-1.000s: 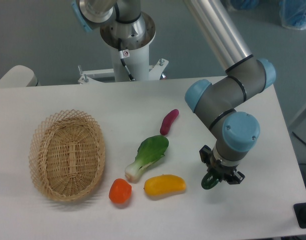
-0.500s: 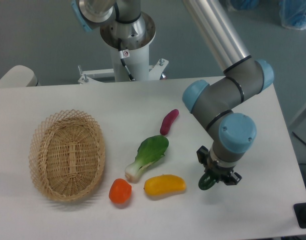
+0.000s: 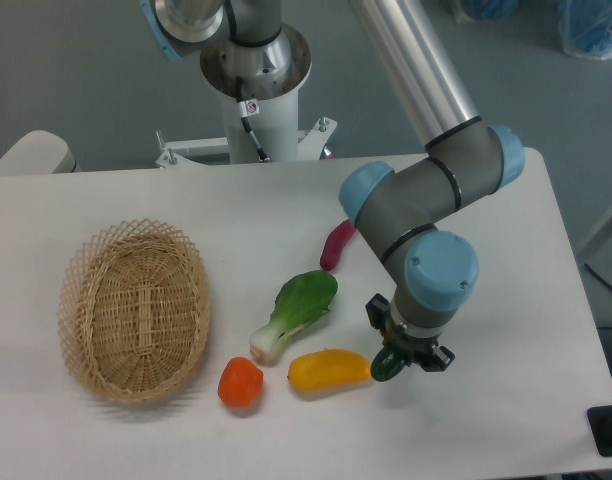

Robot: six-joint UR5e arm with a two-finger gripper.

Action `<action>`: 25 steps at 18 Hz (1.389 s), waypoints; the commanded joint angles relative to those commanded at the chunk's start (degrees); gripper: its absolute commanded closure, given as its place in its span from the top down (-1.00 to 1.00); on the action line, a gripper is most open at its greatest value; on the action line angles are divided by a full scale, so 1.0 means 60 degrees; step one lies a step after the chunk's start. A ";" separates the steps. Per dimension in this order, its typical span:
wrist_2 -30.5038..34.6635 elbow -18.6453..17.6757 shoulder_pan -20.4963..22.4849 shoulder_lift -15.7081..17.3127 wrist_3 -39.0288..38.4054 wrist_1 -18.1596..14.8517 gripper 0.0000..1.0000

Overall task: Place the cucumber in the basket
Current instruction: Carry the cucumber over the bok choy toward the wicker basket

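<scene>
on the white table (image 3: 286, 210) the gripper (image 3: 404, 352) is clenched on the cucumber (image 3: 387, 364), lifted beside the yellow pepper (image 3: 329, 370), with the basket (image 3: 134, 310) well off to its right across the vegetables.

White table, grey-blue floor

The white table (image 3: 546, 420) fills most of the view under even, soft light — behind it lies a dull grey-blue floor (image 3: 76, 70), and pale blue bundles (image 3: 594, 25) — possibly plastic bags — sit top right.
</scene>
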 joint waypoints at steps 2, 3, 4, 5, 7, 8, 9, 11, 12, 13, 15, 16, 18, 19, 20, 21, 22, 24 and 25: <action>0.0000 -0.0015 -0.0205 0.0059 -0.0220 -0.0044 -0.52; 0.0014 -0.0088 -0.0394 0.0103 -0.0526 -0.0058 -0.51; 0.0014 -0.0190 -0.0556 0.0219 -0.0877 -0.0059 -0.52; 0.0015 -0.0249 -0.0702 0.0322 -0.1185 -0.0088 -0.51; 0.0015 -0.0395 -0.1097 0.0527 -0.1742 -0.0132 -0.52; 0.0029 -0.0512 -0.1273 0.0629 -0.1977 -0.0132 -0.52; 0.0015 -0.0629 -0.1420 0.0746 -0.2167 -0.0132 -0.52; 0.0000 -0.0703 -0.1698 0.0908 -0.2533 -0.0132 -0.52; -0.0015 -0.0718 -0.1845 0.0967 -0.2840 -0.0146 -0.52; -0.0131 -0.0718 -0.1962 0.1011 -0.3162 -0.0146 -0.52; -0.0424 -0.0718 -0.2197 0.1113 -0.3661 -0.0146 -0.52; -0.0468 -0.0718 -0.2329 0.1186 -0.3924 -0.0146 -0.52; -0.0498 -0.0806 -0.2636 0.1377 -0.4467 -0.0307 -0.52; -0.0527 -0.0922 -0.2797 0.1464 -0.4672 -0.0337 -0.52; -0.0571 -0.1083 -0.2987 0.1567 -0.4848 -0.0322 -0.52; -0.0557 -0.1244 -0.3120 0.1640 -0.5053 -0.0308 -0.56; -0.0571 -0.1434 -0.3237 0.1743 -0.5229 -0.0264 -0.57; -0.0586 -0.1815 -0.3471 0.1904 -0.5435 -0.0191 -0.57; -0.0572 -0.1933 -0.3617 0.1905 -0.5581 -0.0089 -0.57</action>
